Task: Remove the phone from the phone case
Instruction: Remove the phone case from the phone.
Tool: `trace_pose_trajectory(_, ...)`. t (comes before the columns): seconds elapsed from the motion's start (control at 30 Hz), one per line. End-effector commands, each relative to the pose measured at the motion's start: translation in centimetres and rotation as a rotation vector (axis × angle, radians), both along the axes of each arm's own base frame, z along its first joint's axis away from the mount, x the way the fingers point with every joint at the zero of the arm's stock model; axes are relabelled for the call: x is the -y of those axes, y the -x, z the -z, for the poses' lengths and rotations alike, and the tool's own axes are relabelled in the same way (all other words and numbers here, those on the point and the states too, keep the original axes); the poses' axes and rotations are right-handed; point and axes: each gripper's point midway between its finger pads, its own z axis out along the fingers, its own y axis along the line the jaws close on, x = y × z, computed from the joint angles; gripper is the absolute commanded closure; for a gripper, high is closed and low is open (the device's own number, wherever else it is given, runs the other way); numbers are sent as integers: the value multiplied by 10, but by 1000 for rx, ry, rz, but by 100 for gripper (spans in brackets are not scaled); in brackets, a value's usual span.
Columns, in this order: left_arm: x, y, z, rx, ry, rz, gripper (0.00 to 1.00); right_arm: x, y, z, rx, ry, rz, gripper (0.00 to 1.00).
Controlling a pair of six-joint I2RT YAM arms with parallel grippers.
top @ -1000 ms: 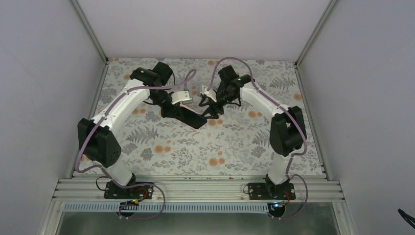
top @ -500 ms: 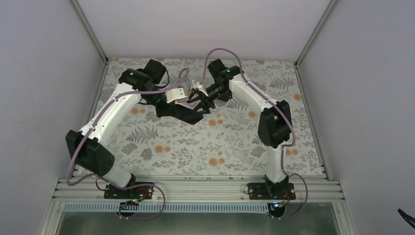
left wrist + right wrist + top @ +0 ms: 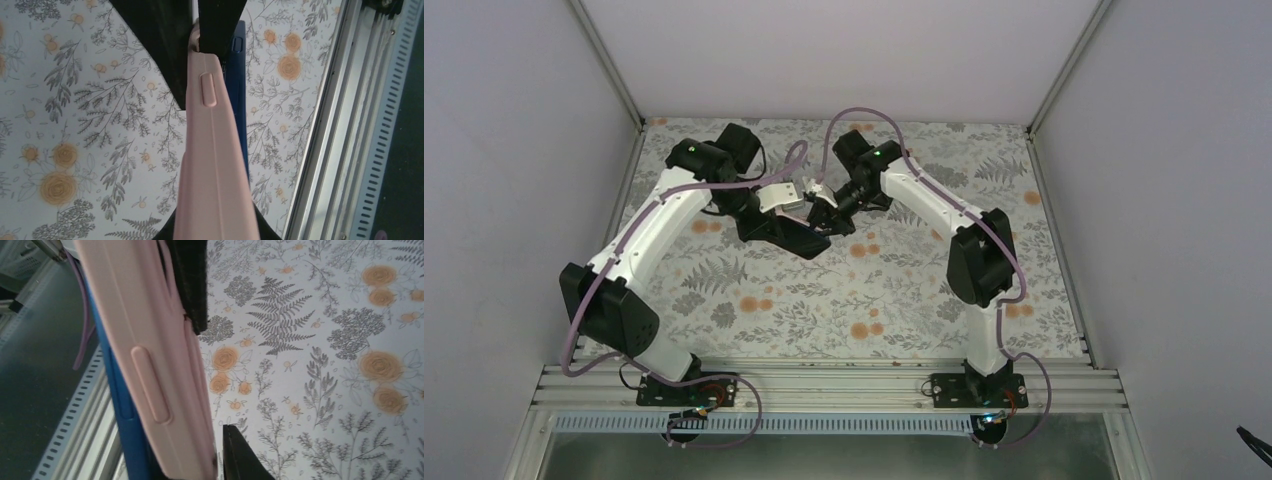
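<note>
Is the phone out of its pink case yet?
Not fully out: the blue phone lies flush against the pink case in both wrist views. Whether partly freed, cannot tell.

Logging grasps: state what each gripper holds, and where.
Left gripper clamps the pink phone case by its side edge; right gripper seems to pinch its rim.

The table [image 3: 864, 290] is covered by a white cloth printed with grey ferns, leafy sprigs and scattered orange flowers, and pale walls [image 3: 514, 150] on aluminium posts close it in on the left, far and right sides. Along its near edge runs a ribbed aluminium rail [image 3: 824, 385], on which the left arm base [image 3: 686, 388] and the right arm base [image 3: 976, 388] sit well apart. The pink phone case [image 3: 215, 165] with the blue phone [image 3: 240, 100] shows in front of the cloth; it is held up in the air, clear of the cloth.
</note>
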Motion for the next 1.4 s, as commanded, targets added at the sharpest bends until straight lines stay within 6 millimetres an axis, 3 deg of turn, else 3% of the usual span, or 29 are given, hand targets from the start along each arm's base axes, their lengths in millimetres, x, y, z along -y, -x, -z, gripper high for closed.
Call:
trace_pose_trajectory(0.0,45,-171,-118,716,333,-181,98,-26,149,-85,-280,-178,-307,96)
trace_pose_trajectory(0.13,45,-164,-121,719,332,-142,95,-19,141,-87,-269,-196,-287,97)
trace_pose_trajectory(0.23,45,-158,-124,710,331,-126,84,-12,126,-88,-266,-205,-246,97)
trace_pose_trajectory(0.3,45,-153,-125,692,323,-116,71,-6,112,-87,-268,-200,-205,97)
trace_pose_trajectory(0.4,39,-148,-130,685,301,-136,51,7,83,-78,-265,-181,-120,97)
trace_pose_trajectory(0.53,22,-138,-143,733,252,-177,27,40,32,-69,-276,-196,27,97)
trace_pose_trajectory(0.73,11,-113,-162,795,244,-190,14,72,-12,-69,-265,-194,190,97)
trace_pose_trajectory(0.9,52,-97,-134,924,161,-133,14,83,-59,-75,-265,-202,398,97)
trace_pose_trajectory(1.0,81,-97,-120,969,130,-122,13,86,-97,-89,-219,-235,561,97)
trace_pose_trajectory(1.1,106,-99,-113,959,143,-98,13,91,-128,-89,-217,-205,756,97)
trace_pose_trajectory(1.23,133,-102,-101,986,152,-62,11,94,-144,-91,-215,-206,853,97)
trace_pose_trajectory(1.37,145,-116,-93,983,167,-94,13,96,-153,-99,-218,-230,904,97)
